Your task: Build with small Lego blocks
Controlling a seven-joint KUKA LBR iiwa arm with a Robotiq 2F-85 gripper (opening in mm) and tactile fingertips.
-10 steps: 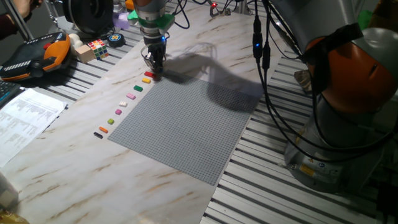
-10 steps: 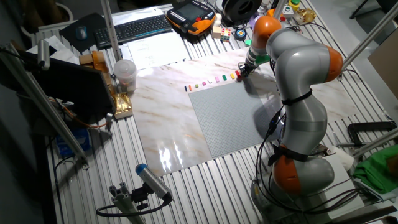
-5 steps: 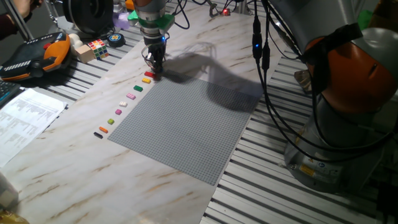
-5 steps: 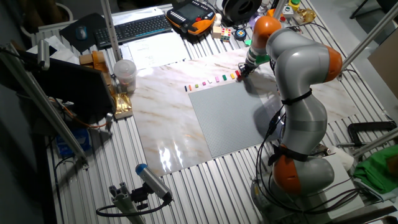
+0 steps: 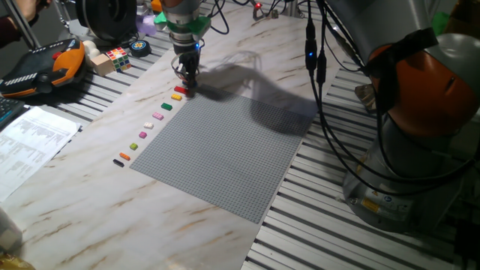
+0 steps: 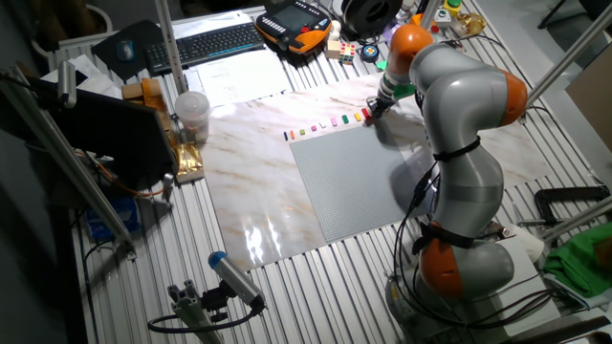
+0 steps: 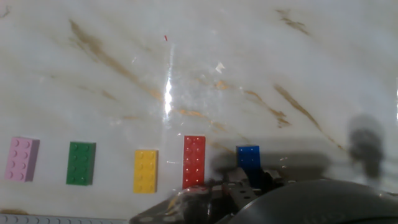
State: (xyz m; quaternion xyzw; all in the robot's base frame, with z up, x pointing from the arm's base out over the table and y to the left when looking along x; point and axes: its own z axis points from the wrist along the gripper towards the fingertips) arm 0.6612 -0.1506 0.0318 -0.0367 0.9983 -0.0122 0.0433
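Observation:
The small Lego blocks [image 5: 157, 115] lie in a row on the marble tabletop along the left edge of the grey baseplate [image 5: 225, 150]. The hand view shows pink [image 7: 22, 158], green [image 7: 81, 163], yellow [image 7: 145, 170], red [image 7: 194, 160] and blue [image 7: 249, 158] bricks lying flat. My gripper [image 5: 186, 85] is down at the far end of the row, beyond the red brick [image 5: 178, 90], right at the blue one. Its blurred fingers [image 7: 199, 198] fill the bottom of the hand view. Whether they touch the blue brick is not visible. From the other side the gripper [image 6: 371, 112] shows at the baseplate's [image 6: 354, 182] far corner.
A Rubik's cube [image 5: 118, 55] and an orange teach pendant [image 5: 45, 67] lie at the back left, with papers [image 5: 30, 142] at the left. Black cables [image 5: 319, 75] hang over the table's right side beside the arm's base [image 5: 420, 120]. A cup [image 6: 191, 113] and keyboard [image 6: 206, 43] are further off.

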